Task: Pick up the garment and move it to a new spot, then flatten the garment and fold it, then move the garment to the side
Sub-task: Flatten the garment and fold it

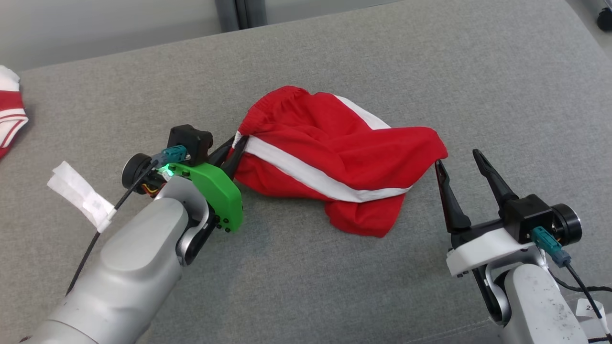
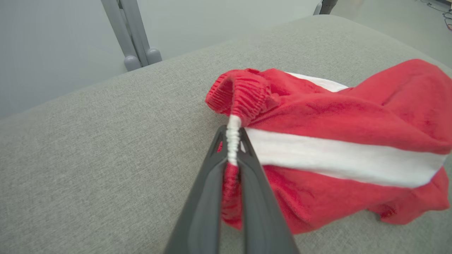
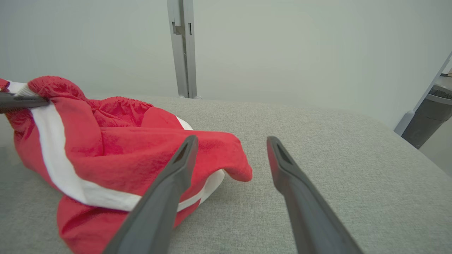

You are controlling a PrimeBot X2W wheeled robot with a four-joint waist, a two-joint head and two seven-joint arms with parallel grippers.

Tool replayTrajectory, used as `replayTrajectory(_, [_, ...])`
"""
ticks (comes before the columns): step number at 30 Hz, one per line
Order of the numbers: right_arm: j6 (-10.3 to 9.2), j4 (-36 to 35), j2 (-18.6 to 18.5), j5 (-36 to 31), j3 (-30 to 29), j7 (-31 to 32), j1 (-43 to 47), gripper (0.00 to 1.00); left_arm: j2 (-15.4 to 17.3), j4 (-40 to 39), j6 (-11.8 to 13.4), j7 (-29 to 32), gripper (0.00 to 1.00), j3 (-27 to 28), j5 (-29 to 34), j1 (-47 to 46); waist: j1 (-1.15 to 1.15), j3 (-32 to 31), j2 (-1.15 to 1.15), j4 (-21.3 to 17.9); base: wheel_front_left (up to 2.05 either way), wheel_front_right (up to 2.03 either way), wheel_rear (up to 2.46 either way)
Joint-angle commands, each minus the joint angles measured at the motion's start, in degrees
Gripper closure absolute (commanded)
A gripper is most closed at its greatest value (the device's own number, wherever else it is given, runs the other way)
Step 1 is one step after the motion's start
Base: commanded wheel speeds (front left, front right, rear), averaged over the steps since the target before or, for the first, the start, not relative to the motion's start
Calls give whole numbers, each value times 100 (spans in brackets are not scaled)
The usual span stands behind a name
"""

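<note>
The garment [image 1: 334, 157] is a pair of red shorts with a white side stripe, crumpled in the middle of the grey cushion. My left gripper [image 1: 237, 143] is shut on its elastic waistband at the left end; in the left wrist view the two dark fingers [image 2: 215, 169] pinch the white part of the waistband of the garment [image 2: 335, 123]. My right gripper [image 1: 459, 162] stands open just right of the garment's right end, nothing between its fingers. In the right wrist view the garment [image 3: 116, 148] lies to the left of that gripper [image 3: 231, 141].
The grey cushion surface [image 1: 334, 286] spreads all around the garment. Another red and white cloth [image 1: 10, 112] lies at the far left edge. A metal post [image 3: 182, 49] rises behind the cushion against a pale wall. A dark wheeled base [image 3: 429, 116] stands off the right side.
</note>
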Motion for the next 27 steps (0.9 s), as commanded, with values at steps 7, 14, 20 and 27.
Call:
replayTrajectory(7, [-8,50,-19,-36,-177,-26,253,0,24,-857,655,-266,100,521,-556,681,0,-476,0,453,0,0,0])
replayTrajectory(14, [-8,32,-18,-58,-365,-27,356,0,519,-1842,1710,-346,100,1025,-988,1775,0,-588,0,600,0,0,0])
replayTrajectory(20, [-8,46,-18,-137,-493,-27,376,0,621,-1987,1919,-481,100,1250,-1303,2494,0,-514,0,640,0,0,0])
replayTrajectory(27, [-8,144,-18,-168,-438,-27,297,0,402,-1469,1715,-626,100,1341,-1377,2759,0,-468,0,623,0,0,0])
